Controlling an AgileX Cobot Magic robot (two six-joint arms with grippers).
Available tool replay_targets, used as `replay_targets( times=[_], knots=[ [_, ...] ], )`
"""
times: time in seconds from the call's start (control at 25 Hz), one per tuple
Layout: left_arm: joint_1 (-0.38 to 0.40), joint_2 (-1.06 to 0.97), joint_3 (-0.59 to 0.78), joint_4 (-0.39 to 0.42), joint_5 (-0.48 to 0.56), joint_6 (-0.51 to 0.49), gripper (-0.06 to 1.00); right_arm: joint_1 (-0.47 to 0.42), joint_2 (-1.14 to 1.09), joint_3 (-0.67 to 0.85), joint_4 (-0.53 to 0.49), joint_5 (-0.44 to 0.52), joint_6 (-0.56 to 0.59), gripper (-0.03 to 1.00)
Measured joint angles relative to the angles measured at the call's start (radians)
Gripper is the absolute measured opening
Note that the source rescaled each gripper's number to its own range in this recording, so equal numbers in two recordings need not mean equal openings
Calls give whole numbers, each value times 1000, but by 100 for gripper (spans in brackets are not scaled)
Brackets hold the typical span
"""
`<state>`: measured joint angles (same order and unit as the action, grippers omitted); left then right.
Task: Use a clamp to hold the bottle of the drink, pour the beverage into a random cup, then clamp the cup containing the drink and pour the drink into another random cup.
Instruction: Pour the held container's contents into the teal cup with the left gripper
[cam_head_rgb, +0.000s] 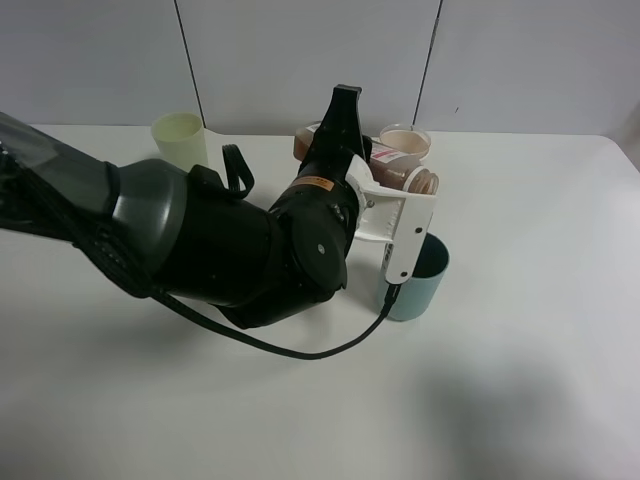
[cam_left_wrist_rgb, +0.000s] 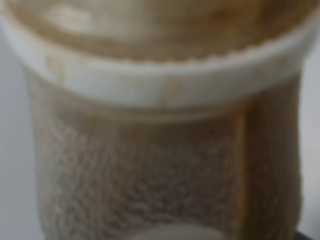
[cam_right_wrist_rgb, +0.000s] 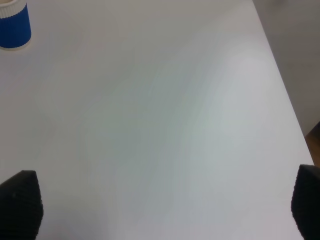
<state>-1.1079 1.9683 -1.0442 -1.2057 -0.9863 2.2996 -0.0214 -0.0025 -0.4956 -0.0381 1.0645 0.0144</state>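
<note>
White table (cam_head_rgb: 560, 380) fills frame. Black L arm (cam_head_rgb: 200, 240) reaches from left to centre. Teal cup (cam_head_rgb: 425, 275) centre-right. L gripper (cam_head_rgb: 385, 190) clamped on bottle (cam_head_rgb: 405, 170), tipped sideways, neck above cup. R gripper (cam_right_wrist_rgb: 162, 205) spread wide, holding nothing. Blue-banded cup (cam_right_wrist_rgb: 12, 25) upper left, R wrist view.

3 cups (cam_head_rgb: 179, 140) (cam_head_rgb: 425, 290) (cam_right_wrist_rgb: 14, 27), 1 bottle (cam_head_rgb: 408, 176).

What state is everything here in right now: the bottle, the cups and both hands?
teal cup: upright; contents not visible.
bottle: tipped nearly flat, mouth over that cup.
left hand: shut on the bottle.
blue-banded cup: upright.
yellow-green tumbler: upright.
right hand: open, holding nothing.
</note>
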Motion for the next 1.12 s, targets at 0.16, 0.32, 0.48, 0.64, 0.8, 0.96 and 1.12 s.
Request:
replay_targets(
  times=[0.16, 0.32, 0.48, 0.64, 0.8, 0.96, 1.12],
  knots=[
    [0, 0, 0, 5, -14, 0, 2, 0, 0, 0, 0, 0, 0, 100],
    [0, 0, 0, 11, -29, 0, 2, 0, 0, 0, 0, 0, 0, 100],
    [0, 0, 0, 13, -32, 0, 2, 0, 0, 0, 0, 0, 0, 100],
    [0, 0, 0, 21, -32, 0, 2, 0, 0, 0, 0, 0, 0, 100],
    [7, 0, 0, 28, -34, 0, 2, 0, 0, 0, 0, 0, 0, 100],
    [10, 0, 0, 29, -34, 0, 2, 0, 0, 0, 0, 0, 0, 100],
    [10, 0, 0, 32, -34, 0, 2, 0, 0, 0, 0, 0, 0, 100]
  ],
)
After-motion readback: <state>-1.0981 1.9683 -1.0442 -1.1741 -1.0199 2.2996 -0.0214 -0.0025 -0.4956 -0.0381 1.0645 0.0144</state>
